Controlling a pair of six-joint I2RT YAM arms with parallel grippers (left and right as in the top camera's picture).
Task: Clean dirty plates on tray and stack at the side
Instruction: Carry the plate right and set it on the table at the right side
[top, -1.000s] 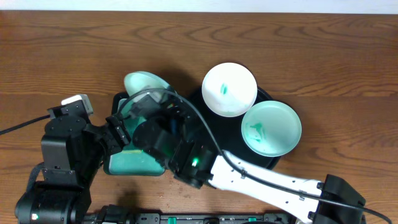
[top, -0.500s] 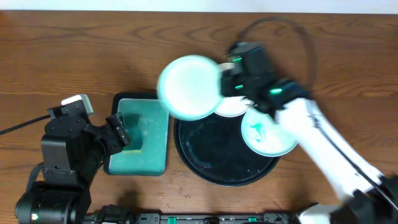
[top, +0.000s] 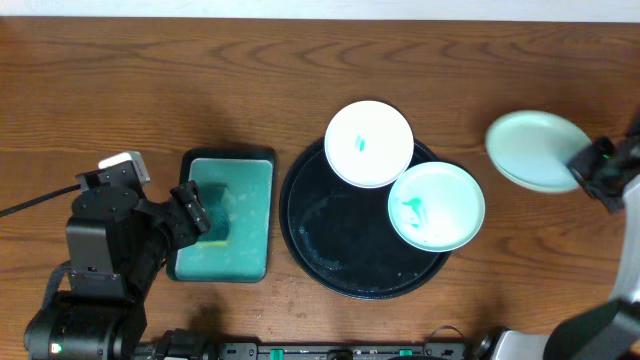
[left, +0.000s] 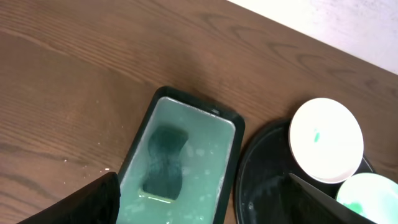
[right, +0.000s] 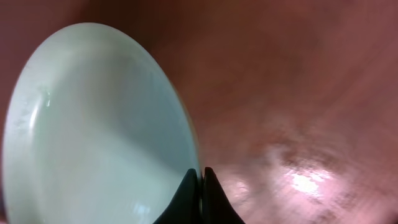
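— Item one, right claw?
— My right claw (right: 200, 180): closed, pinching the rim of the clean plate (top: 530, 148). The plate extends leftward from it over the desk (top: 540, 80), right of the tray (top: 300, 230).
— Remainder?
— Two smeared plates (top: 436, 206) on the tray, further left. My right claw is nearer them, I judge.

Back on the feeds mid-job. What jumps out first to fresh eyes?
A plain white plate, pinched by its rim in the right gripper, is out at the table's far right, off the black round tray. On that tray are two teal-smeared ones: the top plate at its upper rim and the right-hand plate. Left of it, a rectangular tray holds a dark teal sponge.
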